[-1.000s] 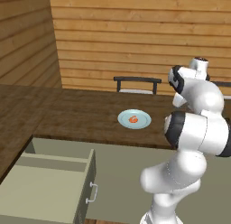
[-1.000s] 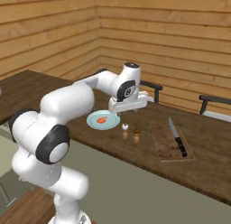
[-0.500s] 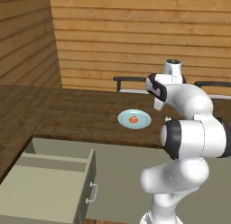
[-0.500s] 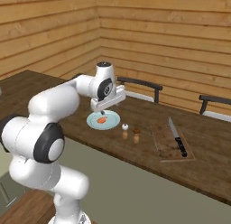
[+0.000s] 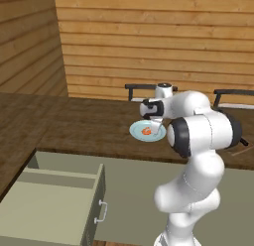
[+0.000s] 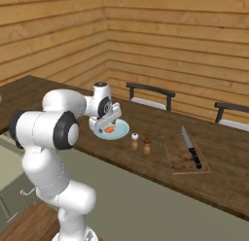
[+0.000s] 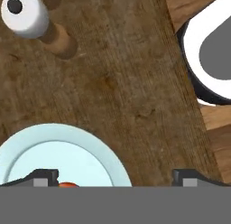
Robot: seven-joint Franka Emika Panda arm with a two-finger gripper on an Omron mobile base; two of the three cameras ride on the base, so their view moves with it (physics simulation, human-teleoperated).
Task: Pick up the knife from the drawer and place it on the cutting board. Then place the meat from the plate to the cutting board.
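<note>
The pale-blue plate [image 5: 136, 130] [image 6: 122, 133] sits on the dark wooden table with the small orange-red meat [image 5: 146, 132] [image 6: 110, 129] on it. My gripper [image 5: 155, 124] [image 6: 107, 120] hangs open just above the plate, holding nothing. In the hand view the plate [image 7: 54, 151] lies at lower left, and the meat [image 7: 67, 184] peeks up beside the left fingertip of the gripper [image 7: 115, 180]. The knife [image 6: 190, 147] lies on the cutting board [image 6: 176, 156], far to the right. The drawer [image 5: 47, 205] stands pulled out at lower left.
Two small shakers [image 6: 134, 141] [image 6: 147, 145] stand between the plate and the board; one shaker [image 7: 25, 13] shows white-topped in the hand view. Two chairs [image 6: 148, 92] [image 6: 233, 111] stand behind the table. The table's near edge runs close to the plate.
The arm has swung left from close beside the plate to a spot over it. The jaws have stayed open.
</note>
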